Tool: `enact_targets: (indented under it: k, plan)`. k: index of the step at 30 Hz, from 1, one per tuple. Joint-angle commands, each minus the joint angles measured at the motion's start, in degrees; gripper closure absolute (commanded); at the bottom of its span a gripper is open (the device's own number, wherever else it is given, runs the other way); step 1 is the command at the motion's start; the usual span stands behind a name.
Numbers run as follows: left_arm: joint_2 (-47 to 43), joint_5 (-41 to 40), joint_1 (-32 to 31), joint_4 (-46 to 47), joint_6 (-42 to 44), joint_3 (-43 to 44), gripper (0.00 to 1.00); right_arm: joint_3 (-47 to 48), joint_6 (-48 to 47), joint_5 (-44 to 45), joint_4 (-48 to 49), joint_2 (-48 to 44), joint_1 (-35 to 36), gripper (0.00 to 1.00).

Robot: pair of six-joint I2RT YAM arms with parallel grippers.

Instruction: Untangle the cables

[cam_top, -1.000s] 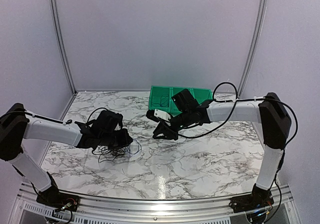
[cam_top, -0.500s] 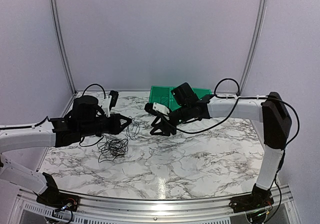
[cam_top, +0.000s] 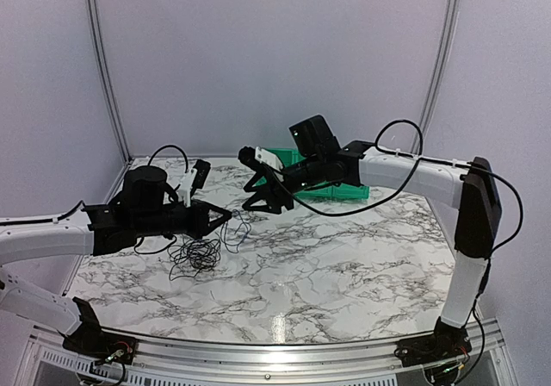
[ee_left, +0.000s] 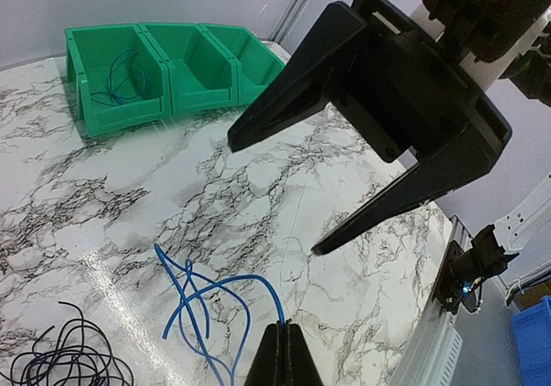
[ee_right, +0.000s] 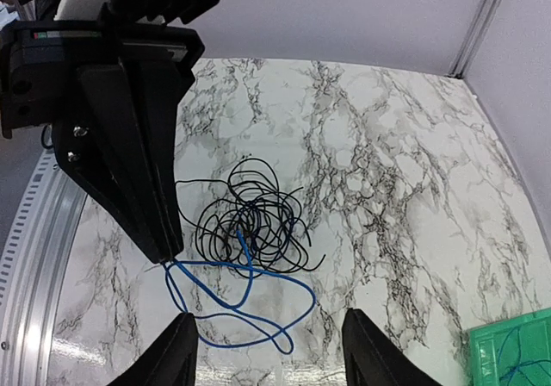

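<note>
The cables are a small black tangle (cam_top: 194,255) on the marble table (cam_top: 344,265) and a thin blue cable (cam_top: 237,231) looping clear of it to the right. My left gripper (cam_top: 225,216) is shut on one end of the blue cable (ee_left: 207,304), well above the table. In the right wrist view the blue cable (ee_right: 232,304) hangs in front of the black tangle (ee_right: 250,214). My right gripper (cam_top: 261,203) hangs open over the blue loops, facing the left gripper (ee_right: 170,257), with nothing between its fingers (ee_left: 405,127).
A row of green bins (ee_left: 202,97) stands at the back of the table, partly behind my right arm (cam_top: 405,171). Another blue cable (ee_left: 120,76) lies in the leftmost bin. Grey walls close in the table at the back and sides.
My left gripper shut on the blue cable and drew it up, out of the black tangle. My right gripper rose, swung left towards it and opened wider.
</note>
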Motion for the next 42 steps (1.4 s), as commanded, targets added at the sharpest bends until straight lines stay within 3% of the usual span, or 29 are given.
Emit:
enact_targets:
  k: [1, 13, 18, 19, 20, 21, 23, 28, 33, 37, 42]
  plan:
    - [0.3, 3.1, -0.4, 3.1, -0.3, 0.0, 1.00, 3.1, -0.9, -2.8, -2.8, 2.8, 1.5, 0.43]
    - [1.1, 4.6, -0.5, 5.2, -0.8, 0.6, 1.00, 3.0, -2.1, -9.4, -3.5, 3.0, 2.0, 0.51]
    - [1.8, 3.9, -0.6, 6.4, -1.1, 0.6, 1.00, 3.3, -0.6, -9.3, -3.4, 3.1, 2.1, 0.95]
    - [1.8, 2.8, -0.6, 6.7, -1.3, 0.4, 0.89, 3.1, -0.1, -8.8, -3.2, 3.1, 2.1, 1.00]
    - [1.8, 1.4, -0.5, 7.2, -1.7, 0.1, 0.72, 2.8, 0.4, -8.2, -3.0, 2.9, 2.0, 1.00]
    - [1.9, -0.1, -0.7, 7.9, -2.0, -0.3, 0.64, 2.5, 1.2, -7.9, -2.4, 2.8, 2.0, 1.00]
    - [2.4, -2.3, -1.0, 10.2, -2.0, -1.5, 0.61, 2.0, 3.0, -7.7, -1.3, 2.7, 2.0, 1.00]
    - [5.2, -7.5, -2.0, 12.7, -1.9, -2.3, 0.61, 2.6, 6.2, -6.2, -0.3, 3.4, 1.7, 1.00]
    - [6.4, -15.2, -3.3, 15.4, -2.0, -4.5, 0.69, 2.6, 8.8, -6.2, 0.8, 3.0, 0.0, 1.00]
    - [5.4, -27.3, -3.7, 18.5, -5.3, -8.1, 0.72, 1.6, 9.5, -7.4, 1.7, 2.2, -0.9, 1.00]
    - [7.4, -44.3, -3.5, 20.2, -9.2, -10.5, 0.85, 2.2, 8.9, -11.7, 0.0, 1.2, -0.9, 1.00]
